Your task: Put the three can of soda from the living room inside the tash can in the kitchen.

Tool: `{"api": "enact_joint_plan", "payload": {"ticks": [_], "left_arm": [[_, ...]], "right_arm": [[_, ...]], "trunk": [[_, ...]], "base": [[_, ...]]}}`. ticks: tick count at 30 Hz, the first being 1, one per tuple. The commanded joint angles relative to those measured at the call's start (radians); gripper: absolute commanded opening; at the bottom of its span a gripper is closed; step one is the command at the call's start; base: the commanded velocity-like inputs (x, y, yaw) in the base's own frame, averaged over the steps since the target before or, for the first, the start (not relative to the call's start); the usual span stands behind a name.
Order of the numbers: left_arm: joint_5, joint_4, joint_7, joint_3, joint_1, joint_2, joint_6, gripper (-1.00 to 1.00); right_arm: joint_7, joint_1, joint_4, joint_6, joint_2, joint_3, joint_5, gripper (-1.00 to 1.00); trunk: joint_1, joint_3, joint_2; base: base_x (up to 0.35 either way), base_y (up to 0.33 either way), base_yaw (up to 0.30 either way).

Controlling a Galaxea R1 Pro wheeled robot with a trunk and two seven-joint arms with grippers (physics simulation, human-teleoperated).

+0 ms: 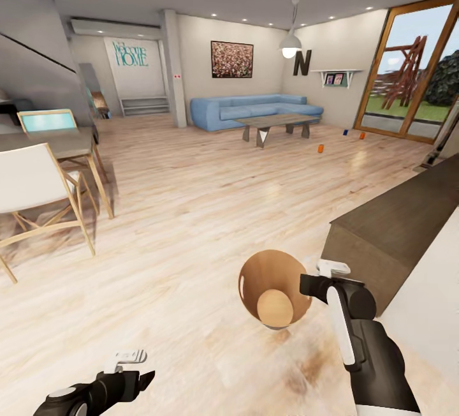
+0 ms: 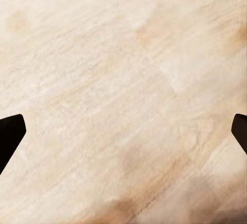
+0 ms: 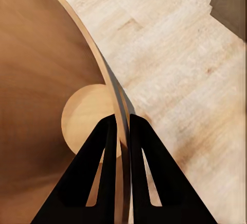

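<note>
The robot is standing on the pale wood floor [image 1: 191, 224], looking across open planks toward the living room, where the blue sofa [image 1: 255, 111] and low grey table [image 1: 274, 125] are sitting at the far side beside the wood-framed glass doors [image 1: 414, 71]. A dark counter [image 1: 395, 231] is running along the near right, and a dining table with pale chairs [image 1: 38, 186] is standing at the near left, leaving a wide lane between them. The tash can [image 1: 274, 288] is sitting close in front, empty, its tan inside showing. The right gripper [image 3: 119, 126] is pinching the bin's rim, one finger inside the wall and one outside, pressed close on it. The left gripper [image 1: 131, 371] is hanging low at the near left over bare floor, its fingers spread wide. The three cans are lying far off on the floor: an orange one [image 1: 320, 147] right of the table, a blue one [image 1: 345, 131] and another orange one [image 1: 362, 136] nearer the doors. If the bin is being carried, keeping it upright with a firm hold on the thin rim seems wise, steering clear of the counter's corner just right of it.
</note>
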Motion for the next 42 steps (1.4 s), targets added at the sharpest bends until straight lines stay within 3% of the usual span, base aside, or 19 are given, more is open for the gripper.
{"api": "enact_joint_plan", "payload": {"ticks": [1, 25, 42], "left_arm": [[0.000, 0.000, 0.000, 0.000, 0.000, 0.000, 0.000, 1.00], [0.000, 0.002, 0.000, 0.000, 0.000, -0.002, 0.003, 1.00], [0.000, 0.005, 0.000, 0.004, -0.001, 0.002, 0.005, 1.00]], "right_arm": [[0.005, 0.000, 0.000, 0.000, 0.000, 0.000, -0.028, -1.00], [0.000, 0.000, 0.000, 0.000, 0.001, -0.005, -0.027, -1.00], [0.000, -0.001, 0.000, 0.000, 0.002, -0.004, -0.025, -1.00]], "trunk": [[0.000, 0.000, 0.000], [0.000, 0.000, 0.000], [0.000, 0.000, 0.000]], "base": [[0.000, 0.000, -0.031], [0.003, 0.000, -0.002], [0.297, 0.118, 0.000]]}}
